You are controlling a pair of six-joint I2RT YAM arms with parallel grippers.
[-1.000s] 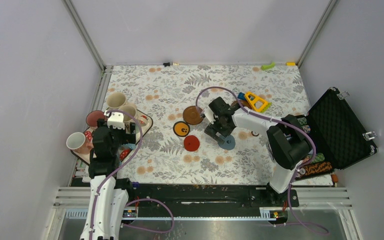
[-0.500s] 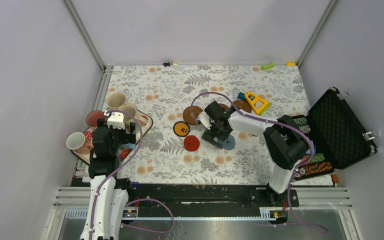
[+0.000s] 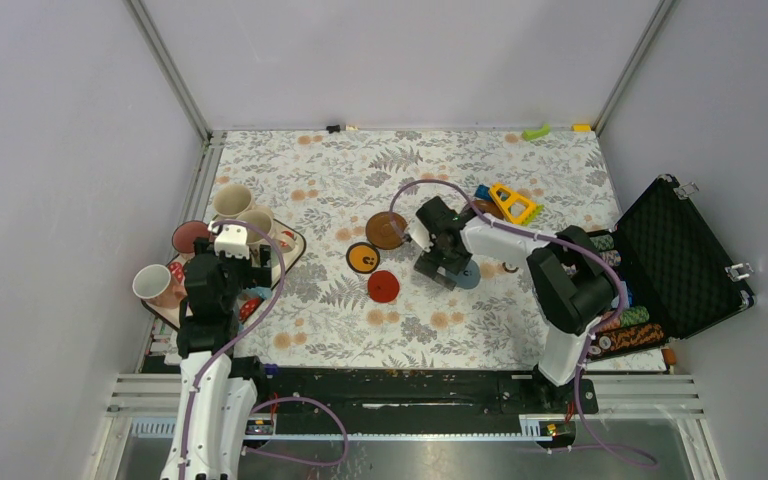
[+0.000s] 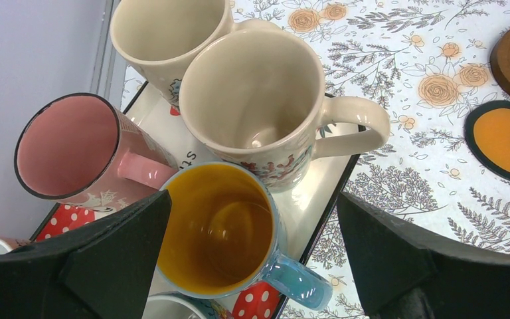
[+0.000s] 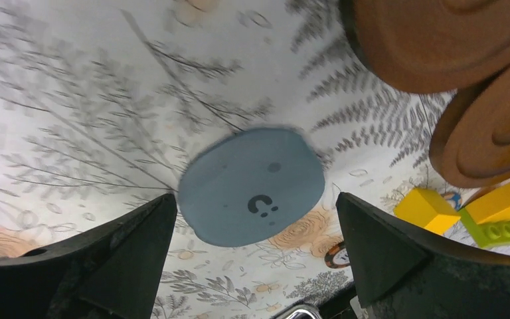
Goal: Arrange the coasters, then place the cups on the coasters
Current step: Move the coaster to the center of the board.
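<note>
Cream mug (image 4: 252, 100) stands upright, handle pointing toward orange coaster (image 4: 505, 139).

Three dark brown coasters (image 5: 438, 33), one red coaster (image 3: 383, 286), one orange coaster (image 3: 363, 258) and one grey-blue coaster (image 5: 252, 186) make six in all. Two cream mugs (image 4: 252, 100), one pink mug (image 4: 66, 153), one blue mug (image 4: 216, 229) and two white mugs (image 3: 152, 283), partly hidden, also make six

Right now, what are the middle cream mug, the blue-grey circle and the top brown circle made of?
Cream mug: probably glazed ceramic; smooth, glossy highlights on its handle.
Blue-grey coaster: matte, maybe felt or rubber; no shine.
Brown coaster: likely wood; ring grooves, faint grain, though possibly plastic.
</note>
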